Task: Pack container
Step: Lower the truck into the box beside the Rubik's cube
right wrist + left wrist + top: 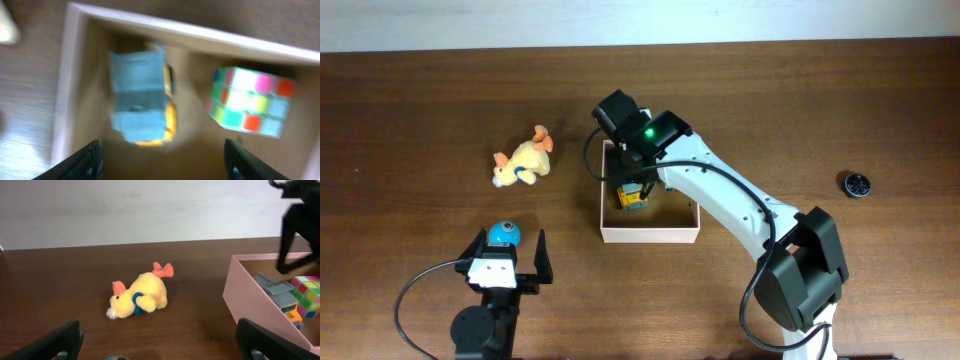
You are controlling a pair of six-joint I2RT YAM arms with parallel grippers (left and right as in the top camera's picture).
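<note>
The right gripper (161, 147) is hanging over the container (67, 85), a square, shallow, open-topped box with white outer walls and a tan cardboard inside. Its two black fingers (85, 161) are standing spread wide with nothing between them. Beyond those fingers, inside the container, a grey and yellow toy truck (141, 97) is lying nearer the finger on the left of the wrist view. A multicoloured puzzle cube (249, 102) is sitting nearer the finger on the right. The two toys are lying apart from each other, and neither is touching a finger, as far as the blurred view is showing.

The left gripper (510, 245) is being held well above the brown wooden table (400, 100), its fingers (60, 342) spread wide and gripping nothing. A blue round toy (503, 234) is lying below the fingertips, in line with the gap between them. Farther ahead of these fingers, a yellow plush animal with orange feet (139, 297) is lying on its side on the table, well apart from them. The container is standing ahead and to the right of the left fingers, near the plush animal but not touching it. A small black round object (857, 184) is lying on the table well apart from the right gripper's fingers, off to their side.
</note>
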